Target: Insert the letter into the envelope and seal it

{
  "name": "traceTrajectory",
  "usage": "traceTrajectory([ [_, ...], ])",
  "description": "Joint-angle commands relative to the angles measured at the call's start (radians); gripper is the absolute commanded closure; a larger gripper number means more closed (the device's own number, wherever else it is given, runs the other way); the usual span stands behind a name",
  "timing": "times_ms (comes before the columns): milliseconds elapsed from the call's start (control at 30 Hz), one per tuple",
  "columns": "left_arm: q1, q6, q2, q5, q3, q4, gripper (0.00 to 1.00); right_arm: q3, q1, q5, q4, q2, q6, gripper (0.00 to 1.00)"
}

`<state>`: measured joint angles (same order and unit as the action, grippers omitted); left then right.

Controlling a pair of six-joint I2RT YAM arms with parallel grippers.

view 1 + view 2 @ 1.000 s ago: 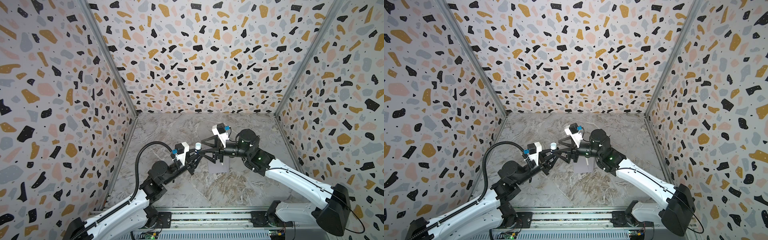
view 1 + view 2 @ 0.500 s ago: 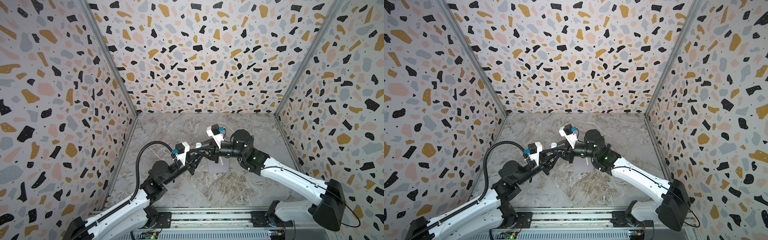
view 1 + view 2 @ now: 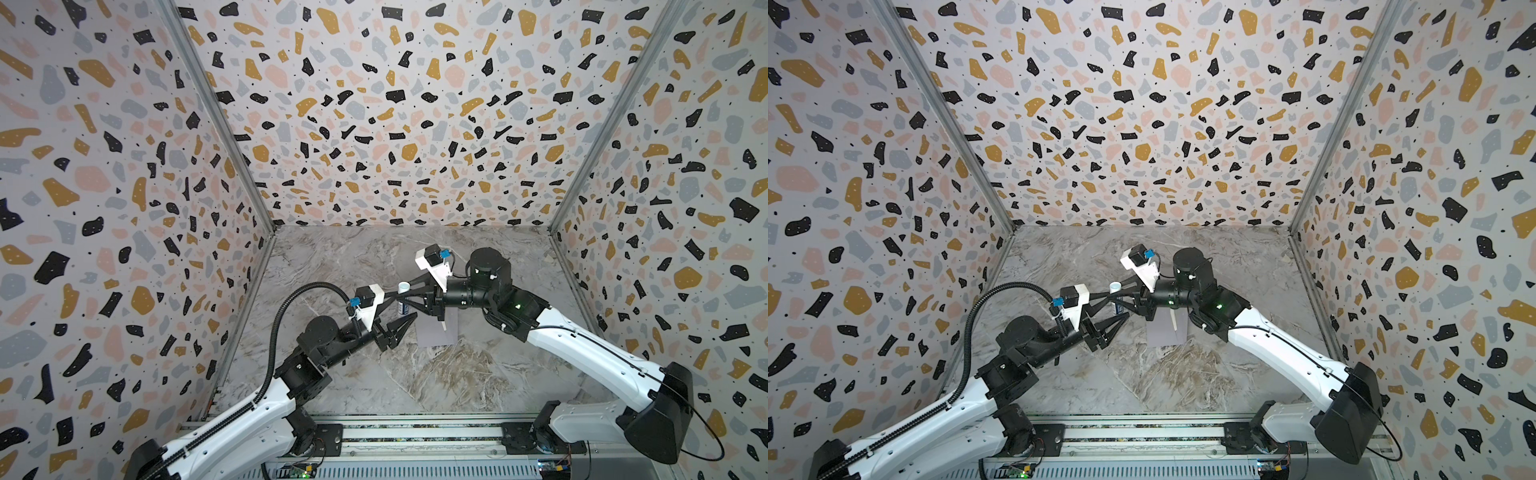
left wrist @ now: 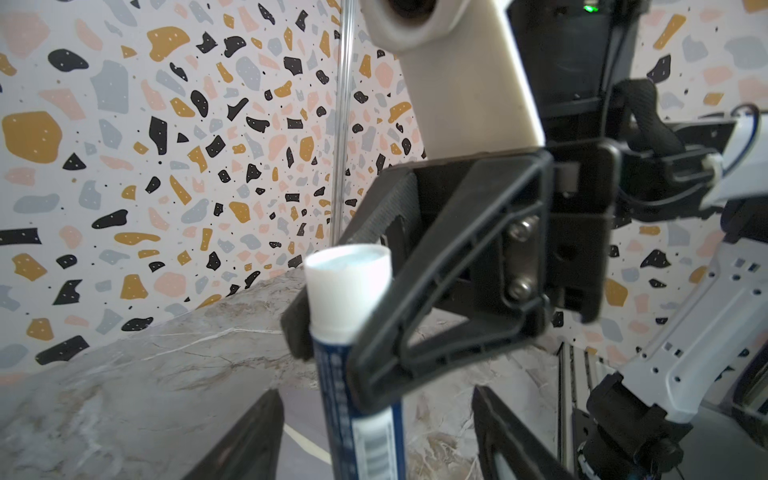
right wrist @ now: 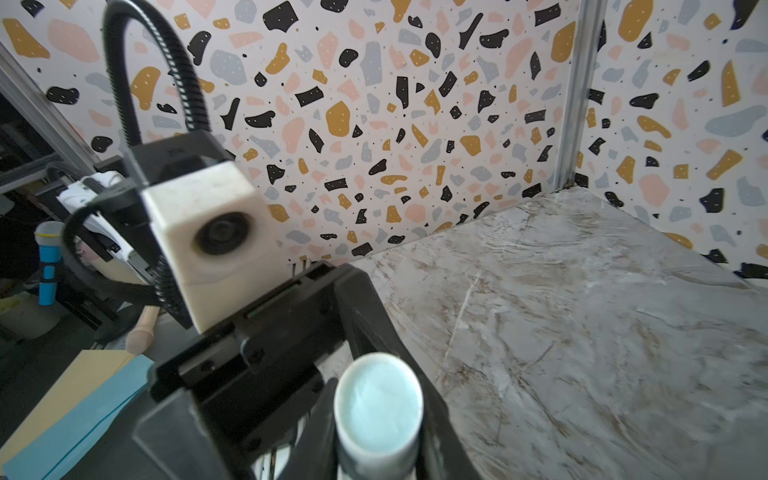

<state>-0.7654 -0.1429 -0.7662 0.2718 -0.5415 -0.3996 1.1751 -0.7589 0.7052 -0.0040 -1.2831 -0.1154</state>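
The pale grey-lavender envelope (image 3: 432,337) (image 3: 1163,337) lies flat mid-table under the right wrist, with a thin cream strip (image 3: 443,325) across it. The letter is not visible in any view. A glue stick (image 3: 402,306) (image 3: 1116,306) with a white end and blue body stands upright above the table. My right gripper (image 3: 405,296) (image 3: 1120,297) (image 5: 378,436) is shut on it just below the white end (image 4: 348,286). My left gripper (image 3: 409,303) (image 3: 1122,303) (image 4: 374,449) is open, its fingers (image 4: 249,436) standing apart on either side of the stick's lower body.
Terrazzo-patterned walls (image 3: 395,124) close the marble table (image 3: 436,374) on three sides. A metal rail (image 3: 415,436) runs along the front edge. The two wrists are nearly touching at mid-table. Past the open side, the right wrist view shows tan and blue boards (image 5: 75,399).
The right gripper swung left to the glue stick and shut on it. The left gripper, which held the stick before, has opened.
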Motion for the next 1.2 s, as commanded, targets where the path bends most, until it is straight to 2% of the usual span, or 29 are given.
traceTrajectory([
  [0,0.031,0.079,0.034,0.131,-0.047,0.114,0.16,0.066,0.057,0.123,-0.186,0.055,0.161,1.0],
  [167,0.097,0.025,0.022,0.296,-0.043,0.07,0.13,0.092,0.061,0.179,-0.304,0.058,0.305,1.0],
  [367,0.099,0.025,-0.036,0.378,-0.073,0.079,0.14,0.09,0.057,0.259,-0.313,0.051,0.356,1.0],
  [667,0.1,-0.067,-0.068,0.424,-0.052,-0.061,0.23,0.089,0.026,0.238,-0.306,0.028,0.388,1.0],
  [1167,0.1,-0.045,-0.102,0.443,-0.058,-0.039,0.41,0.11,0.004,0.235,-0.304,-0.01,0.382,1.0],
])
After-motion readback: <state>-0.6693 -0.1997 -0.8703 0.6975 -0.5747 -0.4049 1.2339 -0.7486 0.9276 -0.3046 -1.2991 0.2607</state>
